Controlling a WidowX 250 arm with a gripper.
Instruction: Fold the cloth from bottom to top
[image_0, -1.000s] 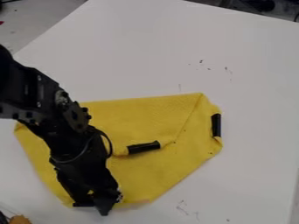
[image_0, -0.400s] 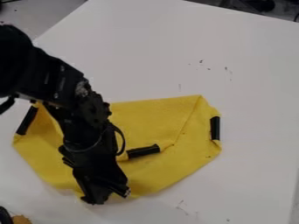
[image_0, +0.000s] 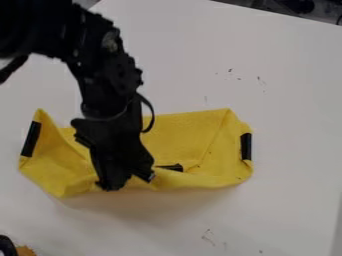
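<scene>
My gripper hangs down from the upper left over the cloth's lower edge, shut on that edge. The yellow cloth lies across the middle left of the white surface, its bottom side lifted and bunched around the fingertips. Black strips mark the cloth: one on the left, one on the right, and one near the middle, partly covered by a raised fold. The arm hides part of the cloth's upper left.
The white table extends around the cloth on all sides. At the lower left corner are an orange-brown object and a black curved one. Dark items lie beyond the table's far edge at the upper right.
My gripper has moved up the view and slightly right, drawing the cloth's bottom edge along. The lower part has folded up toward the middle strip, and the left strip has come into sight.
</scene>
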